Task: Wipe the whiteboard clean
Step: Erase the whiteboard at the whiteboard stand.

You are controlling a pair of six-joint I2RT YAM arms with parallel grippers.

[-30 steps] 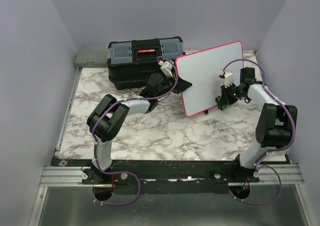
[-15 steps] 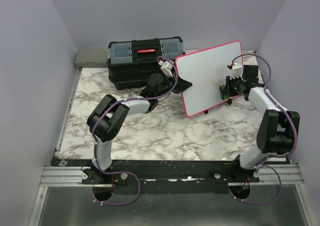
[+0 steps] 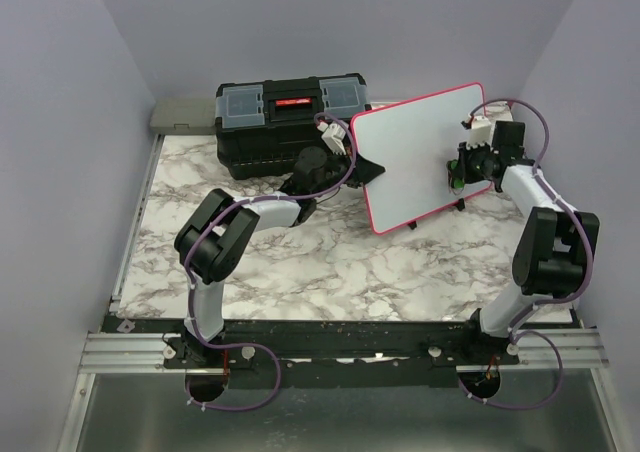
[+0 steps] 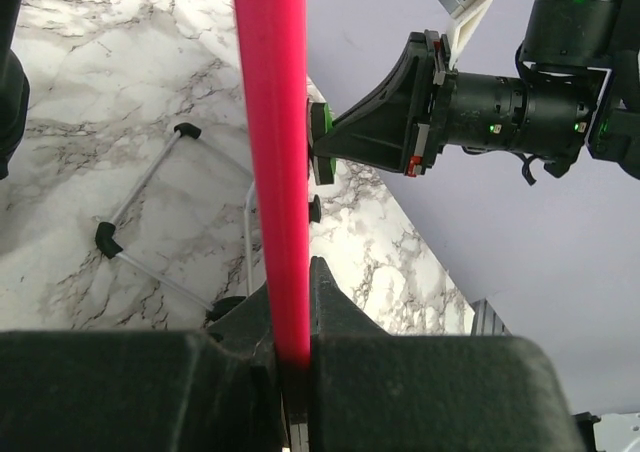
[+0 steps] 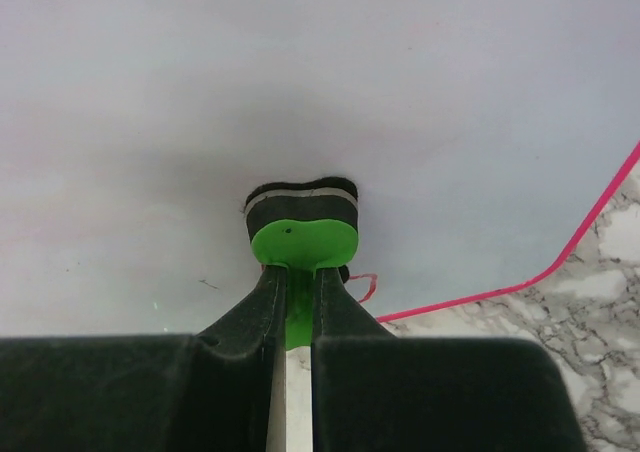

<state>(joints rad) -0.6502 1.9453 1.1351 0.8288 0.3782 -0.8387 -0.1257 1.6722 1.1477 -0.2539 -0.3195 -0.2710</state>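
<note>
The whiteboard [image 3: 415, 157], white with a pink-red rim, stands tilted on edge over the right half of the marble table. My left gripper [image 3: 362, 169] is shut on the board's left rim [image 4: 272, 152], which runs straight up between its fingers. My right gripper [image 3: 458, 168] is shut on a green eraser [image 5: 303, 240] with a black felt pad, and the pad is pressed flat against the white face [image 5: 300, 82]. A small red mark [image 5: 365, 286] shows just right of the eraser. From the left wrist view I see the eraser [image 4: 318, 144] touching the board edge-on.
A black toolbox [image 3: 290, 120] with a red latch sits at the back left, behind the left arm. A grey block [image 3: 184, 114] lies beyond the table's far left corner. The board's wire stand with black feet [image 4: 150, 217] rests on the marble. Purple walls enclose the table.
My right gripper has slid the eraser up and to the right across the board's face. The left gripper and the board have stayed put.
</note>
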